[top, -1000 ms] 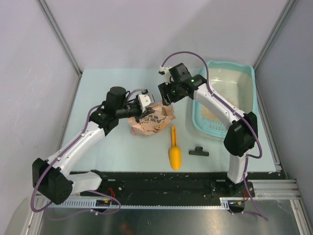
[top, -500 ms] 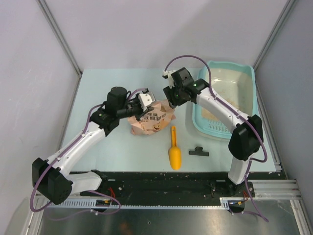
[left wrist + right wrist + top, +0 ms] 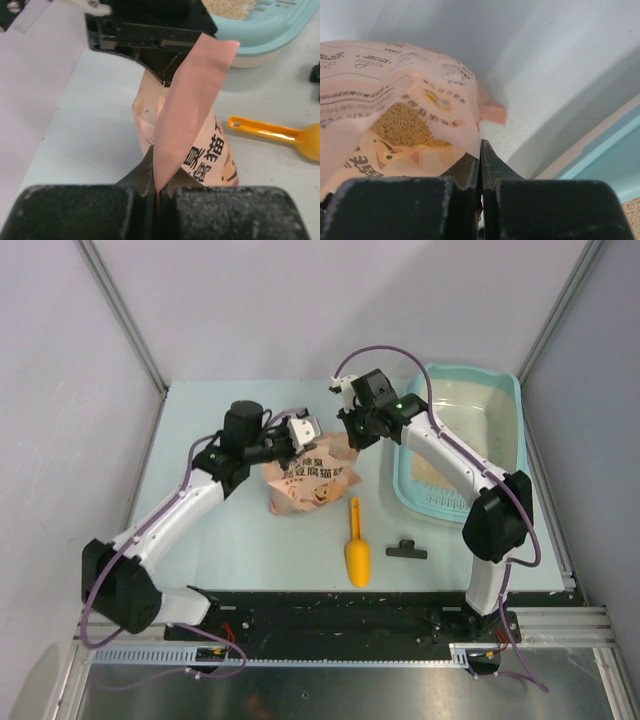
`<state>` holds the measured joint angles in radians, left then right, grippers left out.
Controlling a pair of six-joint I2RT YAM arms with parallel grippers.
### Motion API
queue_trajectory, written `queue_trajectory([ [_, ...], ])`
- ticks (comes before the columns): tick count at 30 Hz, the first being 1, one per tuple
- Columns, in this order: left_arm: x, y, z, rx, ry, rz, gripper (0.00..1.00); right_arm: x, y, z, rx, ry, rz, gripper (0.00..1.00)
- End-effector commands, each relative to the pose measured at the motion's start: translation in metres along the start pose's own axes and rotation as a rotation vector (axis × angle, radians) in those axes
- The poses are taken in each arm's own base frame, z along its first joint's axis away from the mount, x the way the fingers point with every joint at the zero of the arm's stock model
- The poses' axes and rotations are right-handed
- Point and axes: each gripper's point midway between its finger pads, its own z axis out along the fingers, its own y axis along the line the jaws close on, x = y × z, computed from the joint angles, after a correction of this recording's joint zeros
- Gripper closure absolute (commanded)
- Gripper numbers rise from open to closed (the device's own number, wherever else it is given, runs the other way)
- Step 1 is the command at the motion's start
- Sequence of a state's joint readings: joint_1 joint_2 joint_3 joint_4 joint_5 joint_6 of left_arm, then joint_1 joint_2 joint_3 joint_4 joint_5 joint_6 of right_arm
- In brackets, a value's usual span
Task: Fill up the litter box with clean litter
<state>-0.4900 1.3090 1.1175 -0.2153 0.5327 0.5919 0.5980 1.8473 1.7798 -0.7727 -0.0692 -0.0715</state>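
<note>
The litter box (image 3: 517,430) is placed at the right of the table (image 3: 220,530), its long axis running near to far, with the grille end turned towards the arm bases and its right rim near the table's edge. Some clean litter (image 3: 436,472) is seen inside. The bag (image 3: 312,480), just left of it, is pinched at its top by the left gripper (image 3: 159,189) and the right gripper (image 3: 480,150), both closed on it. A strip of table is left between bag and box.

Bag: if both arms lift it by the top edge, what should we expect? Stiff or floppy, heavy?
Likely floppy: the bag is thin film, and its top edge folds into a flat strip where the left fingers pinch it. Probably bottom-heavy: litter sits low inside, so it should sag. It may spill if tipped.
</note>
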Motion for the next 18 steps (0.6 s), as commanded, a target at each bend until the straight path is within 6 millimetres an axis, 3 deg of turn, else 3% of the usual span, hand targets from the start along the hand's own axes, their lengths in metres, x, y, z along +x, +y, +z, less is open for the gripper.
queue_trajectory([
  [1, -0.081, 0.084, -0.007, -0.129, -0.233, 0.318, 1.00, -0.055, -0.040, -0.012, 0.068, -0.150, 0.066, 1.00],
  [3, -0.090, 0.120, -0.006, -0.159, -0.249, 0.339, 1.00, -0.058, -0.054, -0.012, 0.085, -0.152, 0.069, 1.00],
  [6, -0.112, 0.138, -0.009, -0.155, -0.303, 0.350, 1.00, -0.060, -0.057, -0.011, 0.062, -0.155, 0.082, 1.00],
  [10, -0.109, 0.118, -0.001, -0.069, -0.329, 0.279, 1.00, -0.049, -0.043, -0.009, 0.011, -0.137, 0.080, 1.00],
  [14, -0.082, 0.073, 0.009, 0.014, -0.299, 0.228, 1.00, -0.044, -0.034, -0.011, -0.015, -0.126, 0.082, 1.00],
  [16, -0.081, 0.057, 0.016, 0.028, -0.287, 0.230, 1.00, -0.048, -0.034, -0.014, -0.017, -0.134, 0.089, 1.00],
  [17, -0.075, 0.055, 0.018, 0.010, -0.263, 0.227, 0.96, -0.048, -0.034, -0.015, -0.014, -0.134, 0.091, 1.00],
  [18, -0.074, 0.052, 0.019, 0.011, -0.259, 0.230, 0.81, -0.045, -0.035, -0.012, -0.012, -0.125, 0.094, 1.00],
])
